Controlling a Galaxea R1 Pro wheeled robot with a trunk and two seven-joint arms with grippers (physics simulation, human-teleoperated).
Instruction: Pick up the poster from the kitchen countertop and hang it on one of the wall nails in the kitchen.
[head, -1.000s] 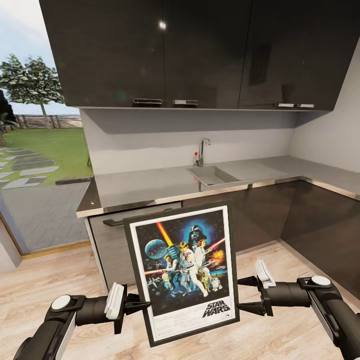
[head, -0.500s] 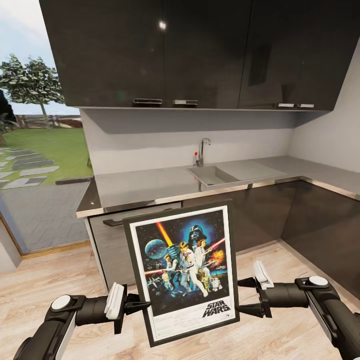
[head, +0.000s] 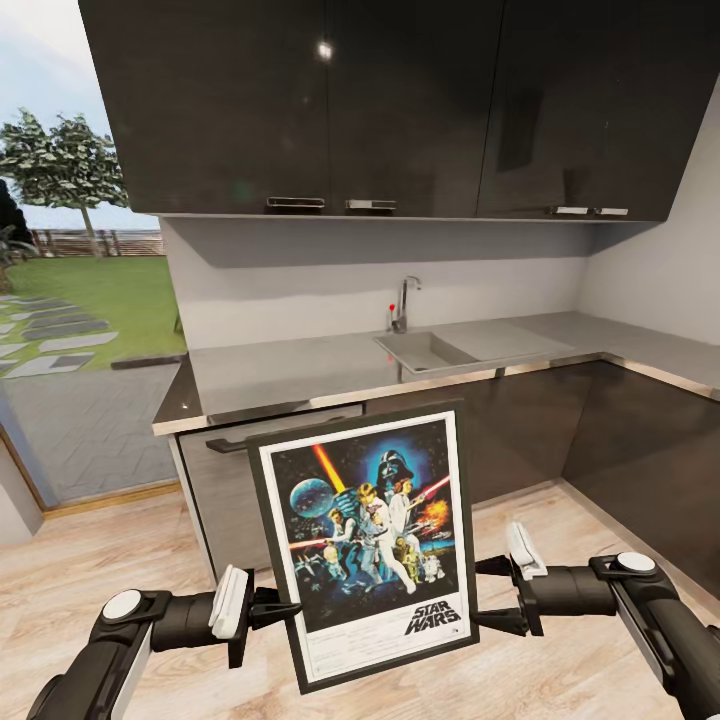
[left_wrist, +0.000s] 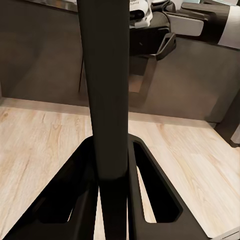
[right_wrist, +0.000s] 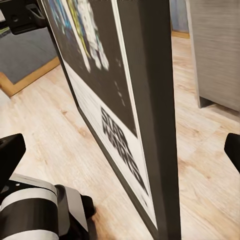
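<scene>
The poster (head: 365, 540), Star Wars art in a thin black frame with a white border, stands upright in the air in front of me, low over the wooden floor. My left gripper (head: 288, 610) is shut on its left edge near the bottom. In the left wrist view the dark fingers (left_wrist: 155, 190) clamp the black frame edge (left_wrist: 105, 75). My right gripper (head: 481, 593) is open at the poster's right edge. In the right wrist view its fingers (right_wrist: 12, 150) stand wide apart on either side of the frame (right_wrist: 150, 100). Behind the poster lies the light-grey kitchen countertop (head: 300, 370).
A recessed sink (head: 425, 350) and chrome tap (head: 403, 303) sit in the countertop, which turns a corner at the right (head: 660, 355). Dark upper cabinets (head: 400, 100) hang above, dark lower cabinets (head: 520, 430) below. A glass door (head: 80, 330) to a garden is at the left.
My right gripper has edged slightly left toward the poster's right edge. The poster and left gripper have held still.
</scene>
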